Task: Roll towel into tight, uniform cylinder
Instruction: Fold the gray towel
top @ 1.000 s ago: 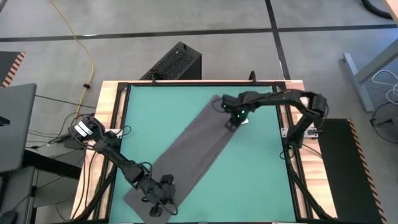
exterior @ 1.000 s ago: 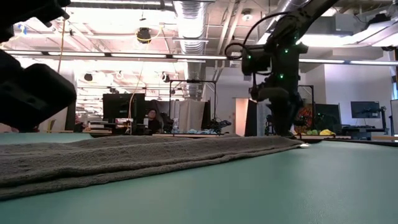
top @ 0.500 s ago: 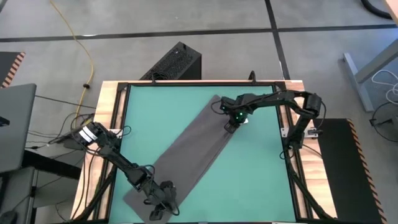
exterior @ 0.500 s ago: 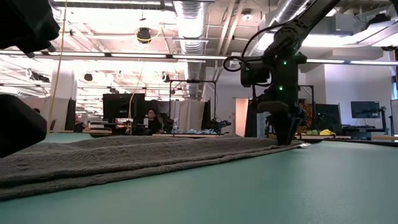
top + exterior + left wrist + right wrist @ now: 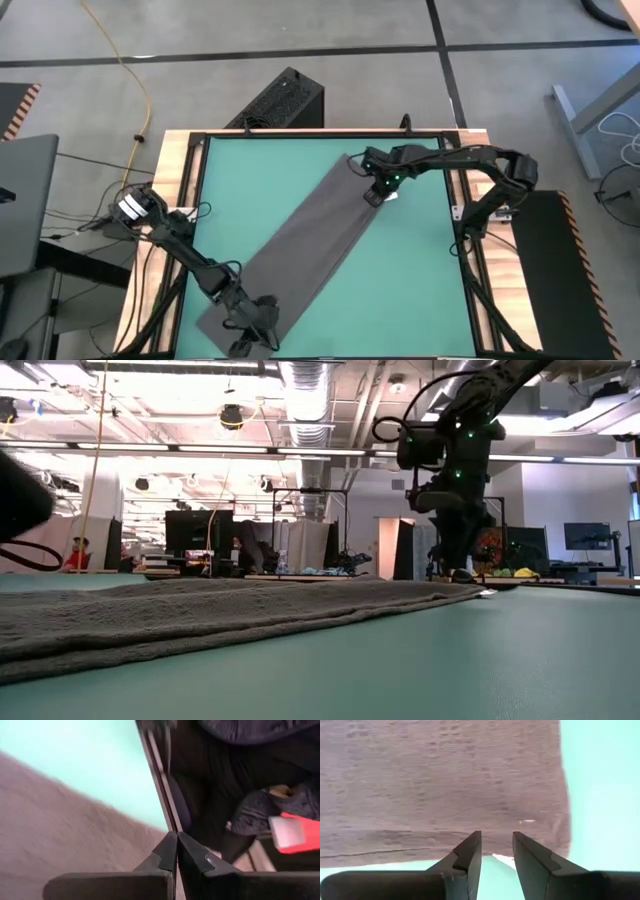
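The towel [image 5: 303, 248] lies flat on the green table [image 5: 420, 280], unrolled, a long dark grey strip. Its long axis runs on a diagonal in the high view, from the 7 o'clock corner of the table up toward 1 o'clock. No turn of a roll shows at either end, so the rolling looks not yet begun.

The right pincer [image 5: 373, 196] sits at the towel's 1 o'clock end, at the corner by the small white tag [image 5: 392, 194]. In its wrist view the long edge of the cloth runs straight across at the tips of the two fingers, which stand apart with nothing between them; the cloth surface reads plain, lightly ribbed, with the edge a little lifted from the table.

The left pincer [image 5: 245, 345] is at the opposite, 7 o'clock end, by the table's near edge. Its fingers are pressed together on nothing, and its wrist view shows grey cloth to one side and the table frame beyond.

Each arm is thus nearest its own short end. My judgement is that a roll would have to travel along the diagonal, starting from one short edge, and the right pincer, part open and near a corner of that edge, looks the better placed to lift it first.

In the low view the towel [image 5: 220, 610] shows as a low, even ridge across the table.
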